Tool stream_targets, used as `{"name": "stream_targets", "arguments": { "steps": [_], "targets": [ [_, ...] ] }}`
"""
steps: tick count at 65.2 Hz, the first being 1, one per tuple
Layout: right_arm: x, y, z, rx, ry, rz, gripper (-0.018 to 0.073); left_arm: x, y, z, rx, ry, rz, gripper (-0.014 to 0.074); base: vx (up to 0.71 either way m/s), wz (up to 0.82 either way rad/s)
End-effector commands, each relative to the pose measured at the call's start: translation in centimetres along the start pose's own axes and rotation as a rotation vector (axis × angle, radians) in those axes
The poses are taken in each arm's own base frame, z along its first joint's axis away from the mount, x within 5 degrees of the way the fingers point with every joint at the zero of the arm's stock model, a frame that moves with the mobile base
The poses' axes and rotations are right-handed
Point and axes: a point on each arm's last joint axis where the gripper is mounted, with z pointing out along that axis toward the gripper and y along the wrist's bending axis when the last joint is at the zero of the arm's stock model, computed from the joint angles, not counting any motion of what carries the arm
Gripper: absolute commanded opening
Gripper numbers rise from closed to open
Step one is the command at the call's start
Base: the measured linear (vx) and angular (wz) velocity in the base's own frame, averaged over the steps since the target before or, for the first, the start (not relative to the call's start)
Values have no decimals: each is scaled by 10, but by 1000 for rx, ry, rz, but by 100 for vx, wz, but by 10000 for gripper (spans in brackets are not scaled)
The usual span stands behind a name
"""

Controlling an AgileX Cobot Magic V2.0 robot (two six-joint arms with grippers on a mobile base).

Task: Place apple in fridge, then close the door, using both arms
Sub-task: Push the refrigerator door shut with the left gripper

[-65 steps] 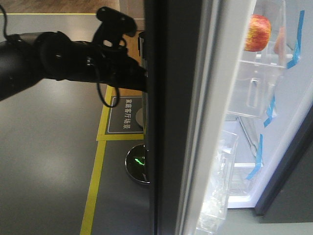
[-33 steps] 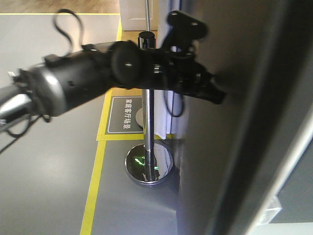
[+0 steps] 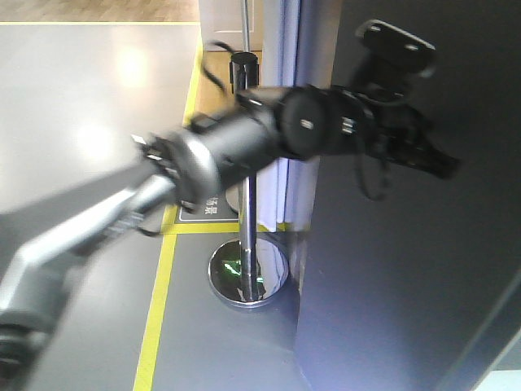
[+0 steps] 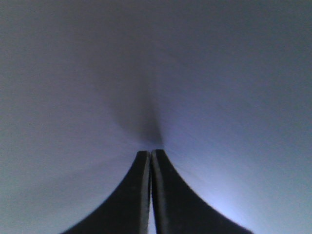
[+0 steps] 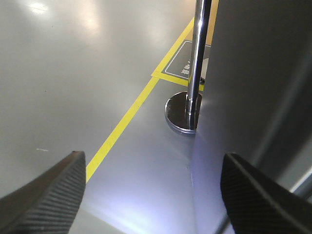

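Note:
The door [image 3: 391, 285] shows only its dark grey outer face, filling the right of the front view. My left gripper [image 3: 446, 167] reaches across from the left with its tips against that face. In the left wrist view my left gripper [image 4: 150, 152] is shut with nothing in it, its tips touching the grey door [image 4: 219, 73]. My right gripper [image 5: 153, 155] hangs open and empty over the floor, with the door [image 5: 253, 73] at its right side. The apple and the inside of the fridge are hidden behind the door.
A chrome post on a round base [image 3: 247, 277] stands just left of the door, also in the right wrist view as the post base [image 5: 187, 114]. Yellow tape [image 3: 155, 309] runs along the grey floor beside a floor sign [image 3: 207, 208].
The door has swung across the view, hiding the apple and the white interior seen a second ago. My left arm has moved right with it, its shut tips on the outer face.

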Motion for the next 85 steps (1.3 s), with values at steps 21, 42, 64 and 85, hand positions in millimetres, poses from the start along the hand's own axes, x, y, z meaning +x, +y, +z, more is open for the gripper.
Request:
{"name": "stream_targets", "arguments": {
  "steps": [21, 42, 64, 85],
  "targets": [
    [-12, 0, -3, -1, -69, -10, 542, -39, -8, -24, 18, -110, 2, -6, 0, 0],
    [-12, 0, -3, -1, -69, -10, 542, -45, -7, -49, 67, 9, -29, -6, 0, 0],
    [-12, 0, -3, -1, -69, -10, 542, -57, 17, -101, 49, 90, -81, -6, 0, 0],
    [-12, 0, -3, 3, -72, -12, 542, -22, 24, -179, -105, -3, -74, -6, 0, 0]
  ]
}}
